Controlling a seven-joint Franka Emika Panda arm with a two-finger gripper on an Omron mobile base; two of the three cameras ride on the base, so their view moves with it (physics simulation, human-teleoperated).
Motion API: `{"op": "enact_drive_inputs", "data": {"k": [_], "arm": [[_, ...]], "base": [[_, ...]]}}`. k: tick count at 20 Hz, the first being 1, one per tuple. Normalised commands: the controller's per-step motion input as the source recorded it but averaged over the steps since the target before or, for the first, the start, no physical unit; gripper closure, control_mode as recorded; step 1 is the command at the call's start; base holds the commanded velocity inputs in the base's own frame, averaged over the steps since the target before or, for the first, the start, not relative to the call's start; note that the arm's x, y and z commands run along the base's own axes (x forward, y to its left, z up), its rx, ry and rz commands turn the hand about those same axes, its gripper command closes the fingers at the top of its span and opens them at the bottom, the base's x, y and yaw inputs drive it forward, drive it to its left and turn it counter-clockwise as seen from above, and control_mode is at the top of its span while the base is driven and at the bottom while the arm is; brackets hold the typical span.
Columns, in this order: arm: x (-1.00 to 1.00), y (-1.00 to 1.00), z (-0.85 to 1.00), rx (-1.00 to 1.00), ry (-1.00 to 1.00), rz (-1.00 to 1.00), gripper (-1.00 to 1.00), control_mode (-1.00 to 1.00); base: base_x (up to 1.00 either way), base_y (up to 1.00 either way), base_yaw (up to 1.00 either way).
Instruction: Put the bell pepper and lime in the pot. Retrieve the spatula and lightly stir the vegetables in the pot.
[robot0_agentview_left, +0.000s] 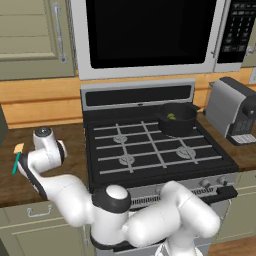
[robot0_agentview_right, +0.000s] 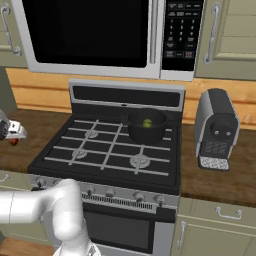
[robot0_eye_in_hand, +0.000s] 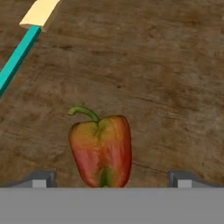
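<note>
- The gripper (robot0_eye_in_hand: 109, 180) hangs over the wooden counter (robot0_eye_in_hand: 166, 78) left of the stove (robot0_agentview_left: 150, 145), jaws spread to their widest and holding nothing.
- The bell pepper (robot0_eye_in_hand: 101, 151) lies on the counter between the two fingertips (robot0_eye_in_hand: 41, 179), clear of both, stem pointing away from the hand.
- The spatula (robot0_eye_in_hand: 24, 43) lies well apart from the pepper on the same counter, teal handle and cream blade.
- The lime (robot0_agentview_left: 171, 116) already sits inside the pot (robot0_agentview_left: 177, 120), on the far right burner.
- Handling, as judged: the pepper looks light, firm and glossy, with lumpy lobes, so it may slip or roll. Close across the widest part of the body, not the stem.
- Obscured: the pepper's near end is cut off at the bottom of the hand view. From the base views the hand covers the pepper, leaving at most a red speck (robot0_agentview_right: 14, 142).
</note>
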Motion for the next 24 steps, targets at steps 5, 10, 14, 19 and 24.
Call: {"op": "enact_drive_inputs", "data": {"k": [5,10,14,19,24], "arm": [[0.29,0.21,-0.3,0.0,0.03,0.0,-1.0,-1.0],[0.26,0.16,-0.29,-0.01,0.02,0.0,1.0,-1.0],[0.21,0.11,-0.32,0.0,0.01,0.0,1.0,-1.0],[-0.41,-0.12,-0.06,0.0,-0.01,0.0,1.0,-1.0],[-0.7,-0.77,0.21,0.0,-0.07,0.0,1.0,-1.0]], "base": [[0.0,0.0,0.0],[0.0,0.0,0.0],[0.0,0.0,0.0],[0.0,0.0,0.0],[0.0,0.0,0.0]]}}
